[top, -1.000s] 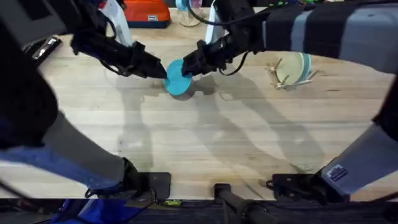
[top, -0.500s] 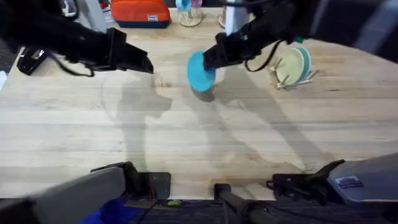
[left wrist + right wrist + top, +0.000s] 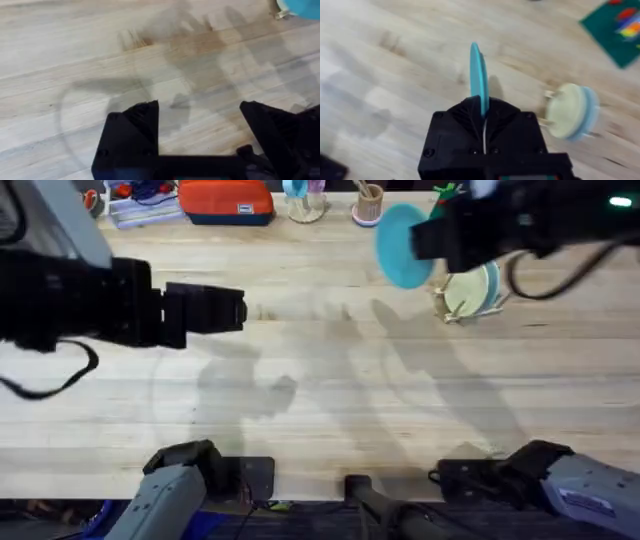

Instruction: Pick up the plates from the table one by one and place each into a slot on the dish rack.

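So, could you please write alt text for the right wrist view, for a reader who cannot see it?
The right arm's black pincer holds a round turquoise-blue plastic plate upright by its edge, above the light wooden plank table. Off to one side stands a small wooden dish rack that already has a pale cream plate and a light blue plate in it.

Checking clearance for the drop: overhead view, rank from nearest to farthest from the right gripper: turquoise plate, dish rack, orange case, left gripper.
1. turquoise plate: clamped on edge in the right gripper.
2. dish rack: just below-right in the image, holding two plates.
3. orange case: far edge of the table, left of centre.
4. left gripper: left half, open.
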